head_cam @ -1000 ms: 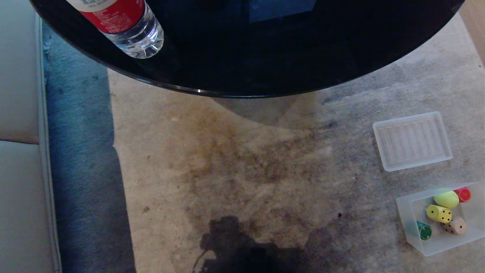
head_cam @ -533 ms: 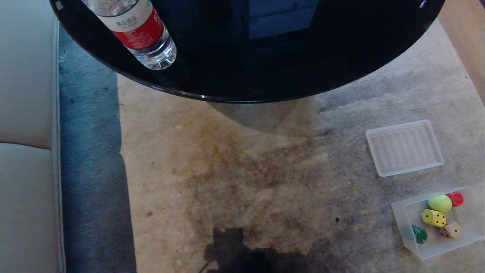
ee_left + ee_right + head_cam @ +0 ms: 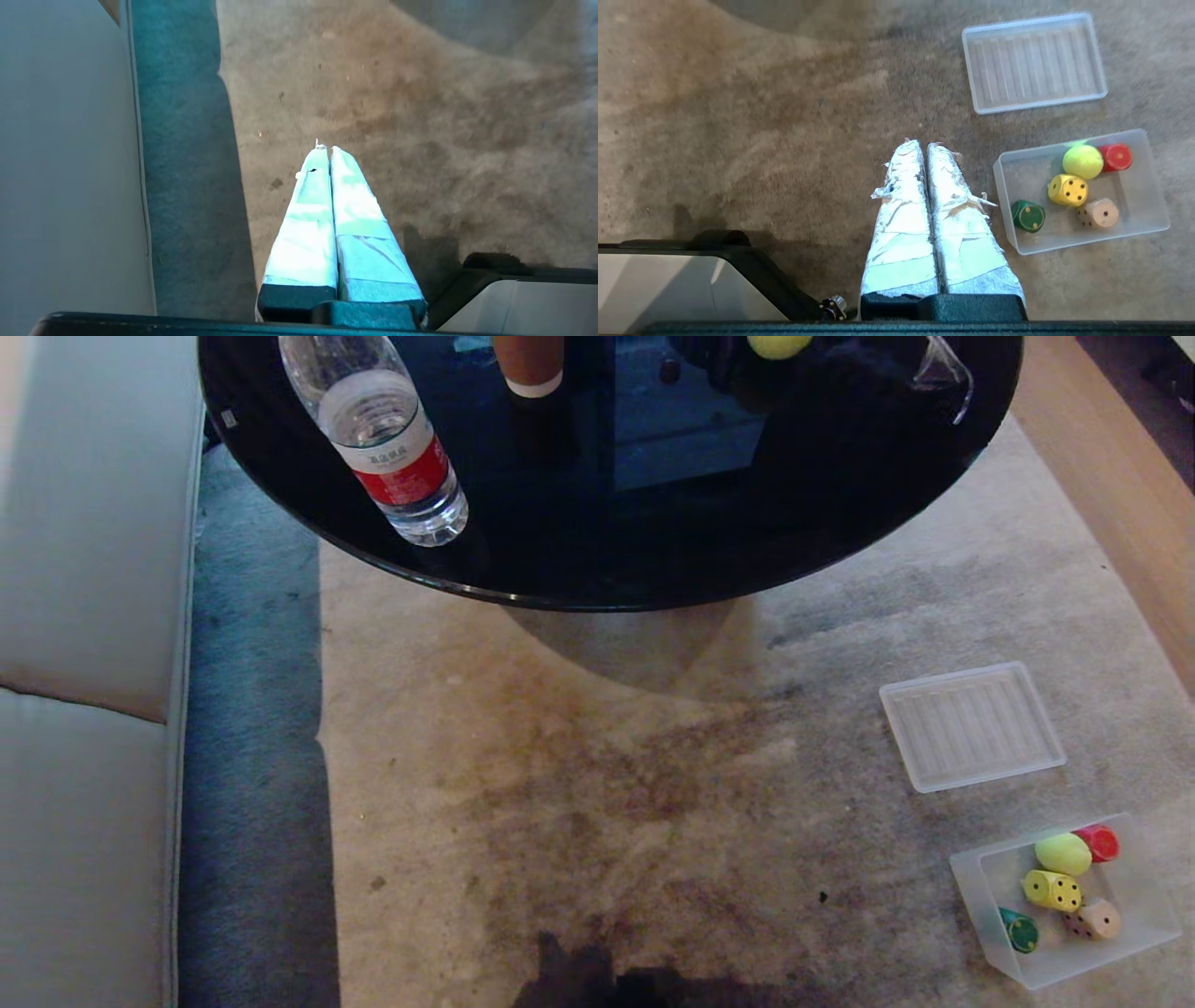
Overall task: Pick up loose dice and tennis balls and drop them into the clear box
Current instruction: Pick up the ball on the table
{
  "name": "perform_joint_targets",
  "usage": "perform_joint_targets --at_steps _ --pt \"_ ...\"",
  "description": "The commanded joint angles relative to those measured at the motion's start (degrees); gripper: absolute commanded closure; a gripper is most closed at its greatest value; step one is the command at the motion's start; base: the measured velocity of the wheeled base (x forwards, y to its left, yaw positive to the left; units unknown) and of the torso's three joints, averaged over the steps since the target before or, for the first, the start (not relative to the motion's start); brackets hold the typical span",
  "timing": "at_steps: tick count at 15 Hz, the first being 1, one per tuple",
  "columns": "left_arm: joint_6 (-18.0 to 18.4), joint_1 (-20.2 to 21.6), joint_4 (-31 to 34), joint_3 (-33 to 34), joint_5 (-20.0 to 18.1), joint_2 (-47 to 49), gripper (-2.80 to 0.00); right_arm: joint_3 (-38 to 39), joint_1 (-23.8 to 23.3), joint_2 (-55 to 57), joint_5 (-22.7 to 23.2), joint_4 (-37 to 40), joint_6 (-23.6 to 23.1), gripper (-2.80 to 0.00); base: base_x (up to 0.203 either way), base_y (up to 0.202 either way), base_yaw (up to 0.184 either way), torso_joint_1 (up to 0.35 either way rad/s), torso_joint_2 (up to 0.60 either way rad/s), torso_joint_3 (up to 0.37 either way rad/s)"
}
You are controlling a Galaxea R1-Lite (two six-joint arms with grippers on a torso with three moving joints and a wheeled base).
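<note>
The clear box [image 3: 977,889] stands on the carpet at the lower right of the head view. In it lie a tennis ball [image 3: 1062,853], a yellow die [image 3: 1052,889], a dark green die [image 3: 1019,930], a beige die [image 3: 1094,920] and a red piece [image 3: 1099,842]. Another yellow-green ball [image 3: 778,343] shows on the black table at the top edge. My right gripper [image 3: 923,142] hangs shut and empty above the carpet, just beside the clear box [image 3: 1003,186]. My left gripper [image 3: 325,148] is shut and empty over bare carpet near the sofa. Neither arm shows in the head view.
The ribbed lid [image 3: 971,726] lies flat on the carpet beyond the box. A round black table [image 3: 653,560] bears a water bottle [image 3: 392,448] and a brown cup [image 3: 943,369]. A sofa [image 3: 84,709] lines the left side, and wooden floor [image 3: 1120,495] the right.
The whole head view has shifted: more of the table top shows and the box and lid sit further left. Nothing on the floor has moved.
</note>
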Motion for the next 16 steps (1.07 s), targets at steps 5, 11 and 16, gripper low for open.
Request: perform_joint_targets --at_steps 5,11,16 --pt "0.0 0.0 0.0 0.0 0.0 0.0 0.00 0.1 0.0 0.1 -0.1 0.0 0.0 0.00 0.000 0.000 0.000 0.003 0.00 0.202" --pt "0.0 0.0 0.0 0.0 0.0 0.0 0.00 0.1 0.0 0.1 0.0 0.0 0.0 0.00 0.000 0.000 0.000 0.001 0.00 0.202" --pt "0.0 0.0 0.0 0.0 0.0 0.0 0.00 0.1 0.0 0.1 -0.1 0.0 0.0 0.00 0.000 0.000 0.000 0.002 0.00 0.202"
